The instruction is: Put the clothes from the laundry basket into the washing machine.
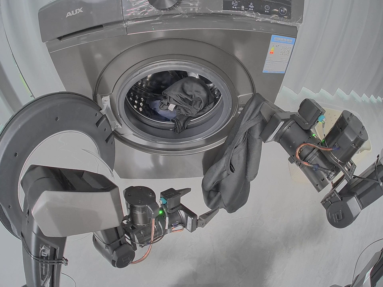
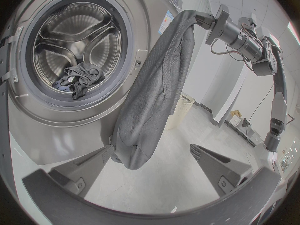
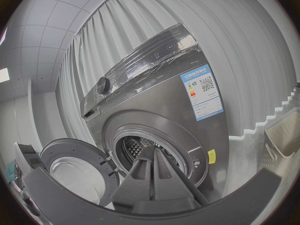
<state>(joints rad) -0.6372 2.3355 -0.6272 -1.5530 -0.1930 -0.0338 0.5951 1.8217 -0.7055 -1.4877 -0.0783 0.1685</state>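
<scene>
Loading is proceeding with one piece in the air: a dark garment [image 1: 235,160] is hanging right of centre in the head view, just right of the washing machine's [image 1: 175,40] round opening. The right gripper [image 3: 153,169] is pinching its upper end, fingers pressed together on the cloth. The rest is drooping in a long fold toward the lower middle of the frame.

There the left gripper [image 2: 150,150] is moving in with its fingers spread wide on either side of the garment's lower end. One finger seems to be brushing the hem, though the angle is making contact hard to confirm.

The door [image 1: 52,128] is standing fully open at the left of the frame. Other dark clothes [image 1: 185,98] are already lying in the drum, one spilling toward the front lip. The laundry basket [image 3: 282,135] is sitting on the floor to the right of the machine, as the right wrist view shows.

So the step in hand is bringing the left gripper to this garment's lower end. The next move is probably calling for the left gripper to close on the dangling end while the right arm stays still. The left gripper could then lift that end, so the fold is not catching on the door seal or trailing outside.
</scene>
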